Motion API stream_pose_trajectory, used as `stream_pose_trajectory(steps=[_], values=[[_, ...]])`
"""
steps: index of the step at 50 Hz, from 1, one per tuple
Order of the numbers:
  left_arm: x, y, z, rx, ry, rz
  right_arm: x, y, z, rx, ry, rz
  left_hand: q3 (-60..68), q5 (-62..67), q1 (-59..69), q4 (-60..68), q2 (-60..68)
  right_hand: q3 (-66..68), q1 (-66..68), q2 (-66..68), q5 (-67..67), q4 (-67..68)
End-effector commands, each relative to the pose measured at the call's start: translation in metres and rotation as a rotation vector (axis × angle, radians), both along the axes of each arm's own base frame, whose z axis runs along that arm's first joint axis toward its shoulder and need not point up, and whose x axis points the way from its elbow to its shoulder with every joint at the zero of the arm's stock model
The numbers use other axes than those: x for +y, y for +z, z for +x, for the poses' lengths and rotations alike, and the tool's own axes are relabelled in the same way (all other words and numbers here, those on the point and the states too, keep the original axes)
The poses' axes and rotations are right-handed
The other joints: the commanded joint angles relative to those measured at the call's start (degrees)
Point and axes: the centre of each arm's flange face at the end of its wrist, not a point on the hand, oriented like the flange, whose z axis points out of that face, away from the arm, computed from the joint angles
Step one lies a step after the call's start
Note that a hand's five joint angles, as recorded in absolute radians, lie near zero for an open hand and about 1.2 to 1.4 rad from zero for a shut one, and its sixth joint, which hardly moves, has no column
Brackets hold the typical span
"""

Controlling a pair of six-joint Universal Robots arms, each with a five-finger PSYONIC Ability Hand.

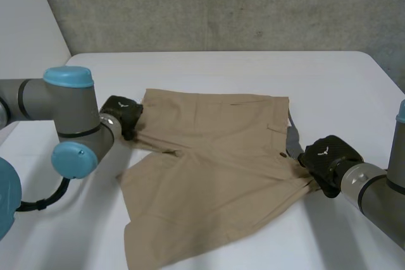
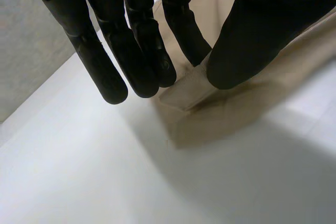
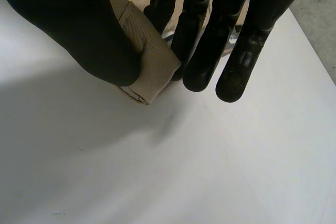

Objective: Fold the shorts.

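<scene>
Tan shorts (image 1: 215, 169) lie spread on the white table (image 1: 209, 71), with the button end toward my right arm. My left hand (image 1: 121, 115) is at the far left corner of the shorts. In the left wrist view its thumb (image 2: 236, 51) and fingers (image 2: 134, 56) pinch a hemmed edge of the cloth (image 2: 189, 90), lifted a little off the table. My right hand (image 1: 329, 159) is at the right edge, next to the button (image 1: 283, 154). Its thumb (image 3: 79, 35) and fingers (image 3: 205, 51) pinch a folded corner of the shorts (image 3: 152, 69).
The grey inside of the waistband shows along the right edge of the shorts, just beyond my right hand. My left arm's elbow (image 1: 73, 124) stands close to the left side of the shorts. A grey wall (image 1: 221, 4) rises behind the table's far edge.
</scene>
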Motion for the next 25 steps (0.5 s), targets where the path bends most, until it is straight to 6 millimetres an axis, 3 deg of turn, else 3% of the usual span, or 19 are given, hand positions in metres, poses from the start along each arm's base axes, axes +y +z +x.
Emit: stream_pose_trajectory(steps=[1, 7, 10, 11, 15, 18, 21, 25], values=[[0.016, -0.001, 0.013, -0.109, 0.034, -0.004, 0.001, 0.000, 0.001, 0.003, 0.003, 0.003, 12.0, 14.9, 14.6, 11.6, 11.6, 12.1, 24.3, 12.6, 13.4, 11.7], [0.021, -0.004, 0.010, -0.137, 0.011, -0.041, 0.002, 0.000, 0.002, 0.002, 0.005, 0.003, 7.9, 10.8, 10.5, 7.4, 7.5, 12.1, 24.3, 12.6, 13.4, 11.7], [0.021, 0.000, 0.009, -0.133, 0.008, -0.056, 0.003, 0.000, 0.002, 0.002, 0.005, 0.003, -27.9, -25.0, -25.3, -28.3, -28.3, 12.1, 24.3, 12.6, 13.4, 11.7], [0.023, 0.011, 0.008, -0.125, 0.008, -0.080, 0.002, 0.000, 0.002, 0.000, 0.004, 0.001, -38.6, -35.8, -36.1, -39.1, -39.1, 12.1, 24.3, 12.6, 13.4, 11.7], [0.031, 0.050, 0.003, -0.074, 0.006, -0.163, 0.001, 0.001, 0.003, -0.032, -0.014, 0.005, -47.0, -44.1, -44.4, -47.4, -47.4, 12.1, 24.3, 12.6, 13.4, 11.7], [0.041, 0.064, 0.002, -0.047, 0.003, -0.179, 0.000, 0.003, 0.003, -0.064, -0.035, 0.010, -48.5, -45.6, -45.9, -49.0, -48.9, 12.1, 24.3, 12.6, 13.4, 11.7], [0.061, 0.081, 0.003, 0.013, 0.005, -0.182, -0.002, 0.005, 0.004, -0.099, -0.052, 0.013, -48.0, -45.1, -45.4, -48.5, -48.4, 12.1, 24.3, 12.6, 13.4, 11.7], [0.098, 0.086, 0.004, 0.102, 0.000, -0.122, -0.005, 0.010, 0.006, -0.135, -0.067, 0.006, -46.5, -43.6, -43.9, -47.0, -46.9, 12.1, 24.3, 12.6, 13.4, 11.7]])
